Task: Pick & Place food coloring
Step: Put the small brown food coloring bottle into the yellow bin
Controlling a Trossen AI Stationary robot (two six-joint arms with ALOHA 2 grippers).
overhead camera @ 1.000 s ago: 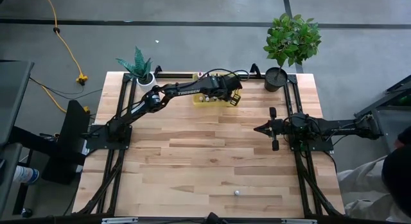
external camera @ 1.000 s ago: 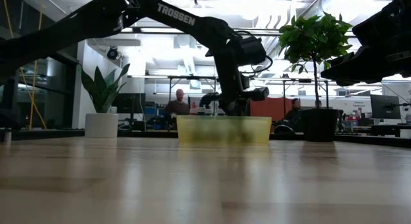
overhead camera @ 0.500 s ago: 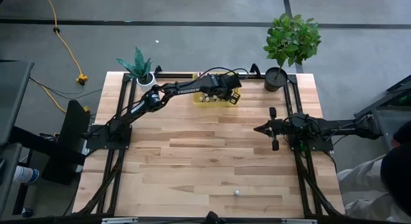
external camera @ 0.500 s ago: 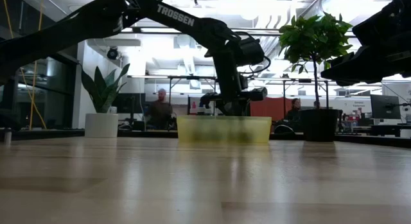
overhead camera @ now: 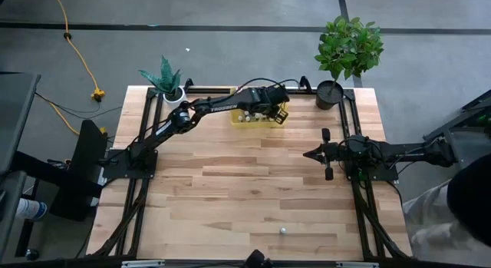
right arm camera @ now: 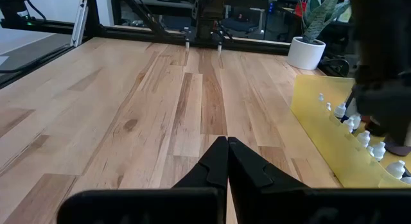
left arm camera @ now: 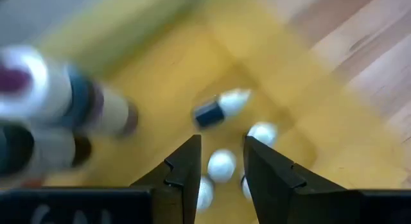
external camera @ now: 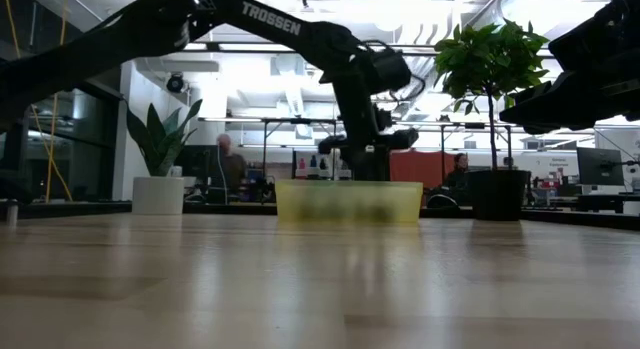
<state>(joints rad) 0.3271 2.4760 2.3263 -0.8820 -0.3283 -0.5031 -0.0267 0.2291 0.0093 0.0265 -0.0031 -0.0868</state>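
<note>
Bright, even overhead light; one wrist picture badly blurred.
Soft sheen across the tabletop (external camera: 320, 279) in the low view, near edge out of focus; arms silhouetted against glaring ceiling lights (external camera: 400, 9). Heavy blur over the food coloring (left arm camera: 221, 165) and yellow tray (left arm camera: 167, 89) in the left wrist view. High view sharp, with faint shadows.

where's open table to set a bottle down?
Bare wood fills the whole near half of the table, between the two arm bases, apart from one small white object near the front edge. It is crowded at the far edge: yellow tray under the left claw, flanked by two potted plants.
</note>
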